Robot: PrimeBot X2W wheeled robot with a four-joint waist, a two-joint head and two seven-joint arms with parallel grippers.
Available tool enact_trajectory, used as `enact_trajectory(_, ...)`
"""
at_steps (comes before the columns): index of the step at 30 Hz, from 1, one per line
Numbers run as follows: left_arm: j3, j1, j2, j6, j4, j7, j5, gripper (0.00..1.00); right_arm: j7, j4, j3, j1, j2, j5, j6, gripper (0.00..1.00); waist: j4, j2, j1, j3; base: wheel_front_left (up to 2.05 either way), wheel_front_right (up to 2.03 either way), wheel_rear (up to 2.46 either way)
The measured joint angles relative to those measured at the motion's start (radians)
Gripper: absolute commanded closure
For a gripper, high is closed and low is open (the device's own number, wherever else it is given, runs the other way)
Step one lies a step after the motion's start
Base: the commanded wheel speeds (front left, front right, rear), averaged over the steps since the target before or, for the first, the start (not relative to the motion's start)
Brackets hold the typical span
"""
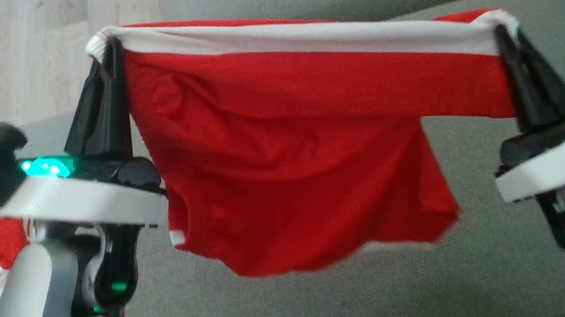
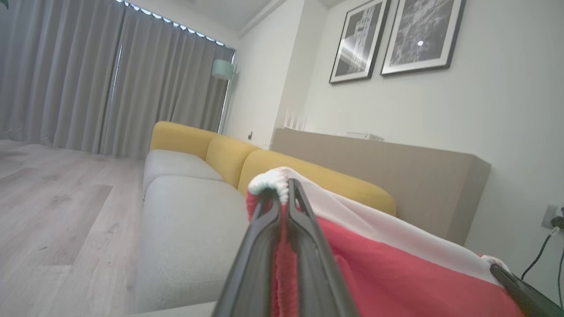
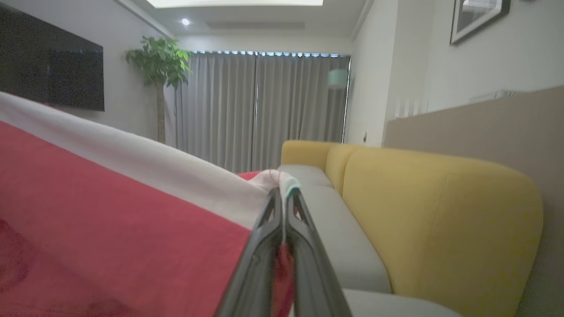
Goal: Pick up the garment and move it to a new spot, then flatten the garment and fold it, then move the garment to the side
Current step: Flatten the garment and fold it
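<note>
Garment [image 1: 290,169] pinched by two tools: left tool [image 1: 111,44], right tool [image 1: 502,33].

1. Garment [image 1: 285,140]: red fabric w/ a wide white band along the top edge and thin white trim at the bottom hem.
2. Position: hangs in the air over the grey sofa seat [image 1: 342,299], spread wide across it, front face toward the head cam.
3. Top edge: white band pulled nearly taut btwn its 2 upper corners. L corner is pinched in the left gripper [image 1: 110,45], R corner in the right gripper [image 1: 500,32]. Band bunches over both sets of tips.
4. Body: drapes loose below the band w/ soft folds. The bulk hangs deepest at centre-left over the seat, and only a shallow strip hangs toward the R corner.
5. Bottom hem: wavy and uneven.
</note>
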Motion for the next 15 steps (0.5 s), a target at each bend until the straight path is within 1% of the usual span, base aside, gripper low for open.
enact_trajectory(2,-0.012,-0.029,-0.001,-0.018,0.06,0.013,-0.002,1.0,0.0,0.079,0.011,-0.03,-0.008,0.019,0.0,1.0,-0.002,0.0,0.0,0.021,0.0,0.0,0.0)
enact_trajectory(4,-0.028,-0.08,-0.005,-0.035,0.126,0.016,-0.001,1.0,-0.002,0.169,0.029,-0.096,-0.029,0.022,0.0,1.0,-0.003,0.0,0.0,0.045,0.0,0.0,0.0)
enact_trajectory(8,-0.034,-0.271,-0.023,-0.065,0.28,0.009,0.045,1.0,-0.057,0.353,0.037,-0.339,-0.053,0.031,0.0,1.0,-0.007,0.0,0.0004,0.11,0.0,0.0,0.0)
enact_trajectory(12,-0.022,-0.503,-0.072,-0.083,0.416,-0.066,0.084,1.0,-0.15,0.507,0.03,-0.615,-0.057,0.002,0.0,1.0,-0.011,0.0,0.0004,0.177,0.0,0.0,0.0)
enact_trajectory(15,-0.016,-0.607,-0.106,-0.102,0.486,-0.119,0.099,1.0,-0.219,0.608,0.019,-0.74,-0.056,-0.026,0.0,1.0,-0.012,0.0,0.0004,0.229,0.0,0.0,0.0)
